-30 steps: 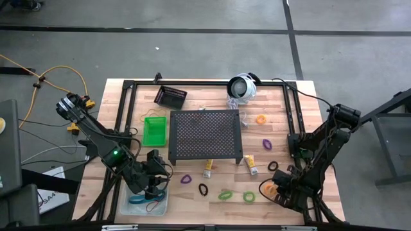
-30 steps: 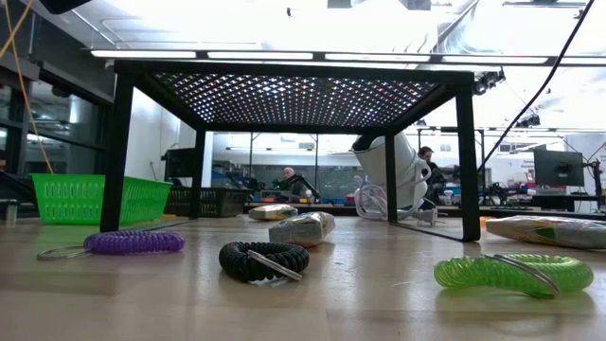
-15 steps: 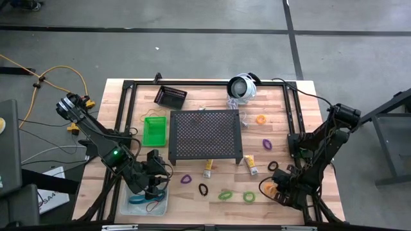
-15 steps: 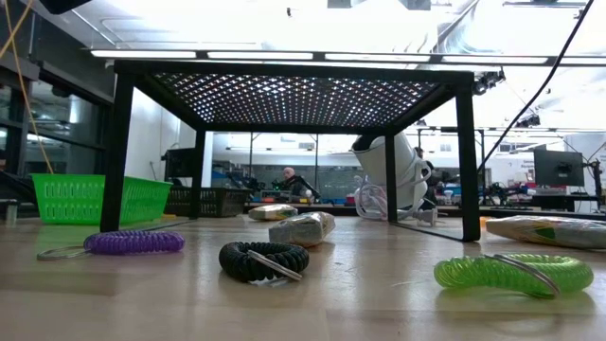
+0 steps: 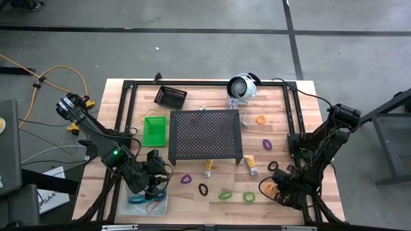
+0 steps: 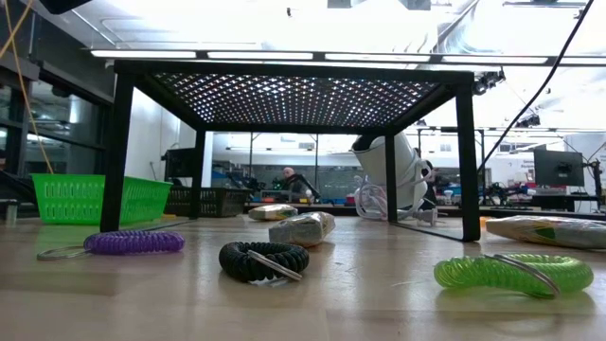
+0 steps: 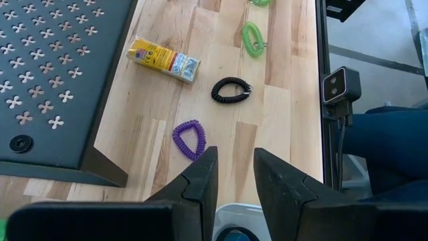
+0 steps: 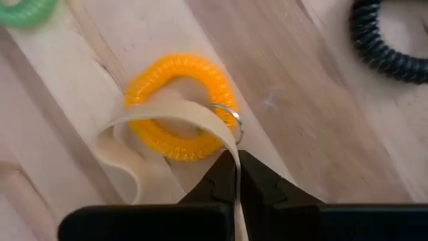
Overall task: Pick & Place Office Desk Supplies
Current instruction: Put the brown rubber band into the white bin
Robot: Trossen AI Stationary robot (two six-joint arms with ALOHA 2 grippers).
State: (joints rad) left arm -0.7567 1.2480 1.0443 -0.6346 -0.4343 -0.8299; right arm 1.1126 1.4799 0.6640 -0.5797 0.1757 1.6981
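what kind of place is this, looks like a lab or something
Probably a robotics lab or workshop. A wooden table stands on a taped grey concrete floor, and the low view shows ceiling strip lights and cluttered workbenches with a monitor beyond.

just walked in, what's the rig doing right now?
It is sorting desk supplies. The right gripper is shut on a tan rubber band lying over an orange coiled loop near the wooden table's front right. The left gripper hangs slightly parted over the clear plastic bin at front left. Purple, black and green coils wait on the table.
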